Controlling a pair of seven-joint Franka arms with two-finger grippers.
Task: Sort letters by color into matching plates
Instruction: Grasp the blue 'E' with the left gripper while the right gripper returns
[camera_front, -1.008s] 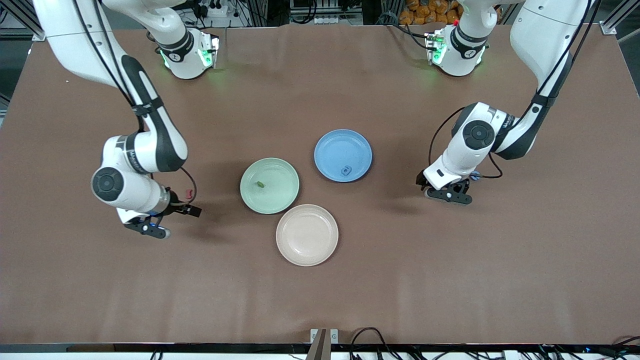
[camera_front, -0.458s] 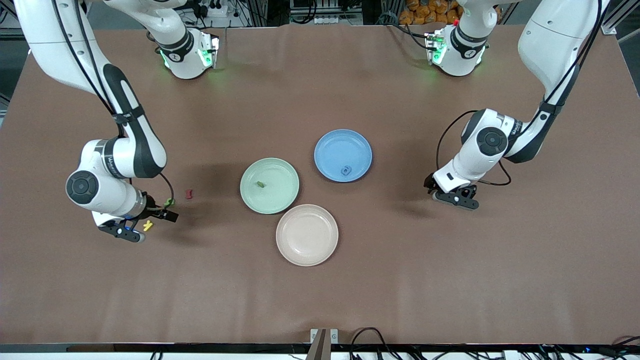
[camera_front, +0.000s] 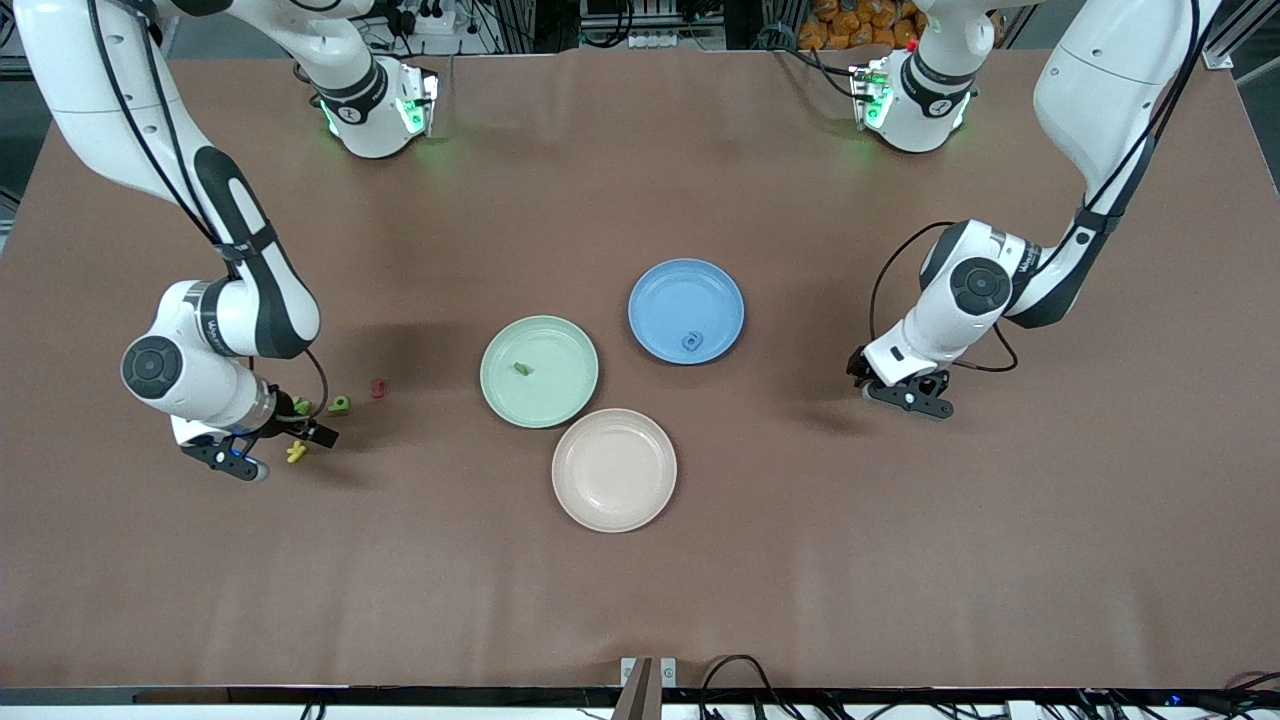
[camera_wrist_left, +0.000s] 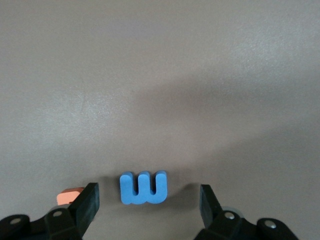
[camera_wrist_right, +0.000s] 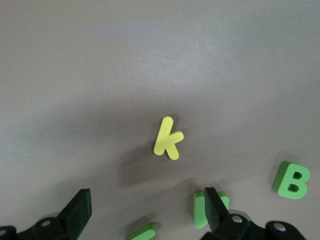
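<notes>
A blue letter W (camera_wrist_left: 143, 188) lies on the table between the fingers of my open left gripper (camera_wrist_left: 148, 201), touching neither; in the front view this gripper (camera_front: 900, 386) hangs low over the table toward the left arm's end and hides the W. My right gripper (camera_wrist_right: 145, 211) is open low over green letters (camera_wrist_right: 200, 209) (camera_wrist_right: 142, 232), with a green B (camera_wrist_right: 292, 180) beside it. In the front view the right gripper (camera_front: 288, 432) is beside two green letters (camera_front: 340, 404) (camera_front: 300, 405). The mint green plate (camera_front: 560, 400) holds one green letter (camera_front: 520, 368). The blue plate (camera_front: 660, 290) holds one blue letter (camera_front: 690, 343).
A beige plate (camera_front: 614, 500) sits nearer the front camera than the other two plates. A yellow k (camera_wrist_right: 168, 138) (camera_front: 295, 452) and a dark red letter (camera_front: 378, 387) lie by the right gripper. An orange letter (camera_wrist_left: 70, 195) lies beside one left finger (camera_wrist_left: 90, 200).
The right arm has swung toward its own end of the table, uncovering the red, green and yellow letters. The left gripper has shifted slightly toward the left arm's end.
</notes>
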